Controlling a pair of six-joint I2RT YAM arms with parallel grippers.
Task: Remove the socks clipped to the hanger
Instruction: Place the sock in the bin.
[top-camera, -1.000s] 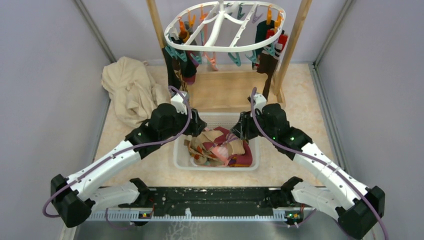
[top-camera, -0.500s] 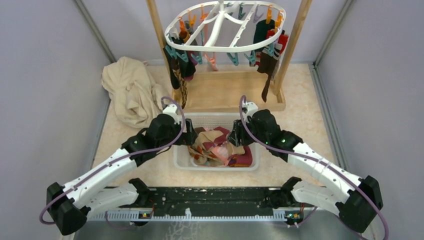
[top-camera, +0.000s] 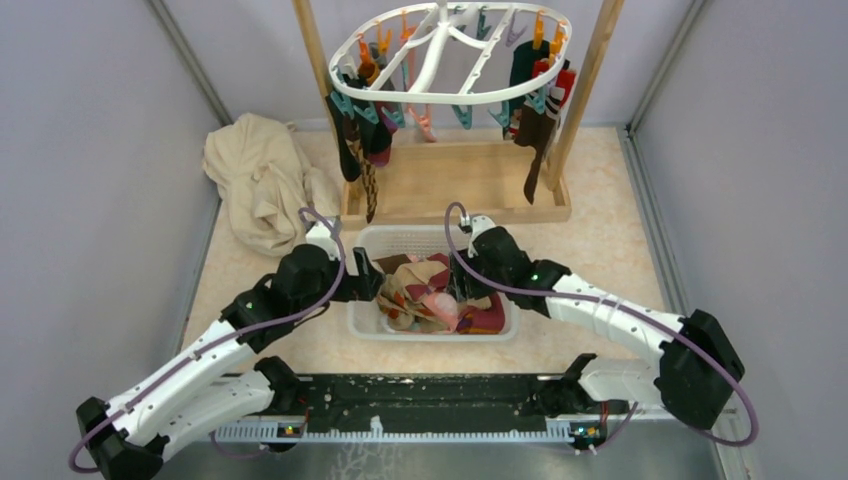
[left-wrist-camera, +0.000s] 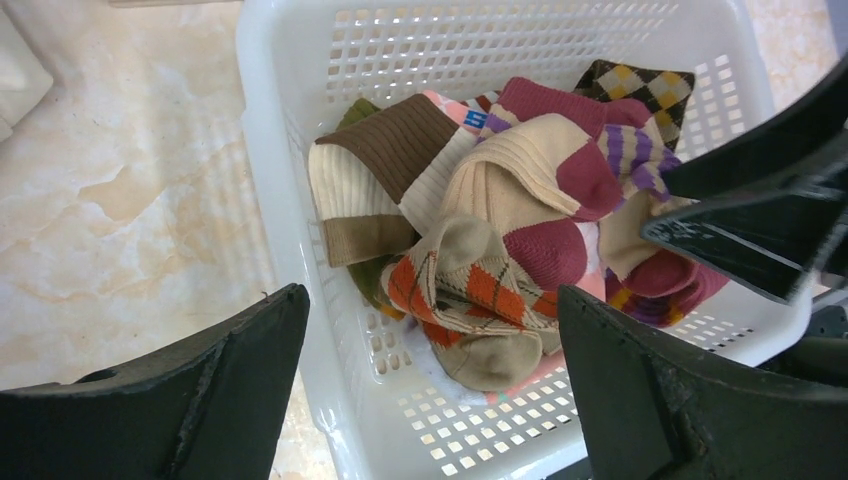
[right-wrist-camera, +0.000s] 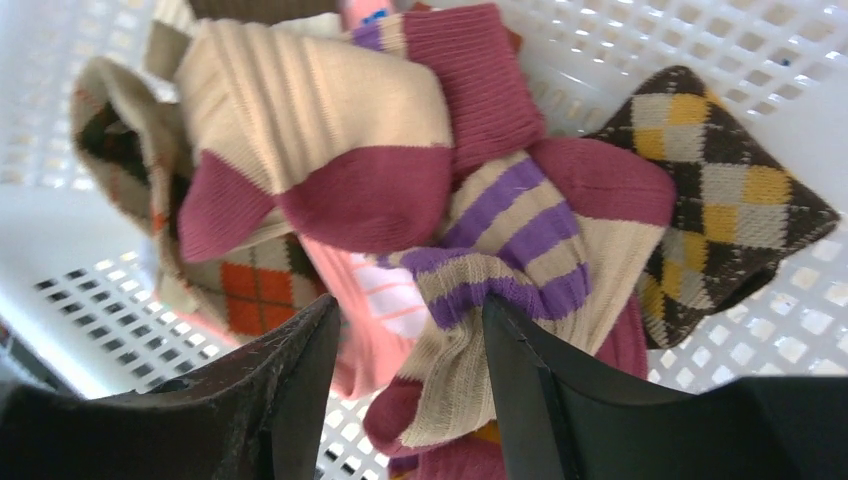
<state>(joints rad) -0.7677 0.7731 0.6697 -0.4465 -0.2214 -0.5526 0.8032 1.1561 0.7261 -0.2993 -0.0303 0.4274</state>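
**Both grippers empty over the basket: snags are the worry**

The left gripper (left-wrist-camera: 430, 300) hangs with its fingers spread wide and nothing between them. Its left finger sits outside the white mesh basket (left-wrist-camera: 268, 210) and its right finger is over the sock pile (left-wrist-camera: 500, 230), so the basket's wall lies between them. A drop from here would likely strike or hook that wall and drag the basket.

Just beyond that right finger is the right gripper (right-wrist-camera: 410, 312), close enough that a careless swing could knock the two together. Its fingers stand partly apart, clamped on nothing, with a purple-striped sock (right-wrist-camera: 500, 235) just ahead of the tips. If a loop of it catches a finger, lifting away may carry it out of the basket.

Well beyond both sets of fingers, the hanger (top-camera: 440, 98) holds dark socks (top-camera: 350, 140) at its left end and a second bunch of socks (top-camera: 538, 120) at its right. Tugging those without the clips giving could swing the hanger or rock the wooden frame (top-camera: 460, 190).
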